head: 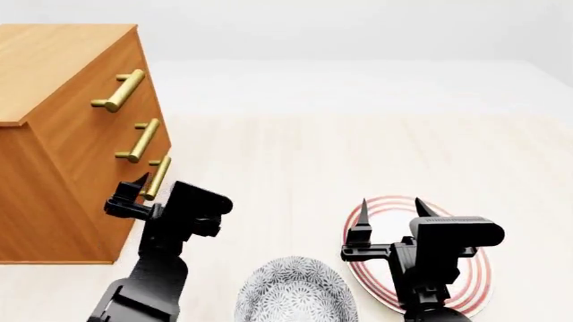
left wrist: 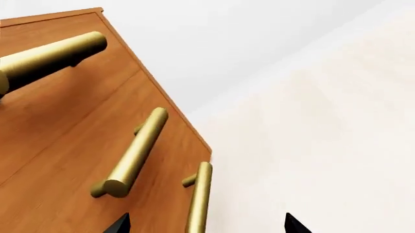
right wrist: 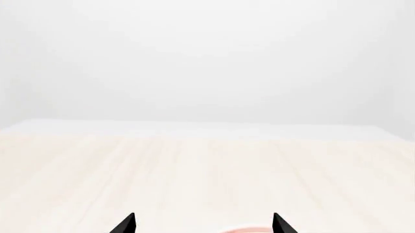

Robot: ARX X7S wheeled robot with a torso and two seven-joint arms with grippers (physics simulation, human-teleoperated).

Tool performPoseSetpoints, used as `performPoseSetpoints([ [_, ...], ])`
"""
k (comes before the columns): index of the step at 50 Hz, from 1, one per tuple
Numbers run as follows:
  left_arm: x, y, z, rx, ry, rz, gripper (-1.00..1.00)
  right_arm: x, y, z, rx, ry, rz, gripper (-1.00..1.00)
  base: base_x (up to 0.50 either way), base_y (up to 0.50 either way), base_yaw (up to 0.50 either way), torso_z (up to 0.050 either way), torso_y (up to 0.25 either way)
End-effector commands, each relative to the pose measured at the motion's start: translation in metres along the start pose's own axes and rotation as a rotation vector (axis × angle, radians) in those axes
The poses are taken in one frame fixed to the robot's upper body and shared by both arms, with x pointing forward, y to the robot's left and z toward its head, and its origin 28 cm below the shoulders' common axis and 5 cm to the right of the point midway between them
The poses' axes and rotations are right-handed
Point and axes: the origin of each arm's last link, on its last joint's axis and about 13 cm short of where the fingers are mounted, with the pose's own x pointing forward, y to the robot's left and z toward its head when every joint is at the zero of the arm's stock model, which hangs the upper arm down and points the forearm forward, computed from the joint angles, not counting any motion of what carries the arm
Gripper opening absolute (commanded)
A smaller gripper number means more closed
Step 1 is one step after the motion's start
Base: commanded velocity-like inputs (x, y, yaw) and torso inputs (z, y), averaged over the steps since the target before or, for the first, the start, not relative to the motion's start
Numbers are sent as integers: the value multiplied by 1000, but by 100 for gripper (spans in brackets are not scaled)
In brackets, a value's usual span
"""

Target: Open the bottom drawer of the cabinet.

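Observation:
The orange-brown cabinet [head: 63, 60] stands at the left with three stacked drawers, each with a brass bar handle. The bottom drawer [head: 121, 231] carries the lowest handle [head: 158, 176]. My left gripper [head: 134, 192] is open, right at that handle. In the left wrist view the bottom drawer front [left wrist: 162, 204] and its handle [left wrist: 199, 199] lie between the fingertips of my left gripper [left wrist: 206, 225]; the jaws are spread wide and not closed on the bar. My right gripper [head: 391, 211] is open and empty above a plate, and also shows in the right wrist view [right wrist: 203, 225].
A red-and-white striped plate [head: 465, 282] lies on the pale floor under my right gripper. A grey patterned bowl [head: 296, 292] sits between the two arms. The middle handle [left wrist: 133, 155] and top handle [left wrist: 52, 56] are higher on the cabinet.

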Motion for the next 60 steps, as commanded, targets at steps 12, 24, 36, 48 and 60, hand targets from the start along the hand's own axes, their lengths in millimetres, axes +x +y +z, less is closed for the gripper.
performPoseSetpoints([
  [12,24,-2,-17,135,94,30,100,1,-1,1,4,-3,-3,100,0,0,0,0,0],
  [24,38,-9,-23,261,138,2,100,1,-1,1,12,-1,-4,100,0,0,0,0,0],
  [36,56,-10,-24,323,171,26,100,0,-1,0,19,0,-1,100,0,0,0,0,0],
  [48,72,-12,-30,381,229,38,100,0,-2,1,20,-2,-2,100,0,0,0,0,0],
  [60,75,-7,-33,404,287,52,100,0,-2,5,19,-10,-4,100,0,0,0,0,0],
])
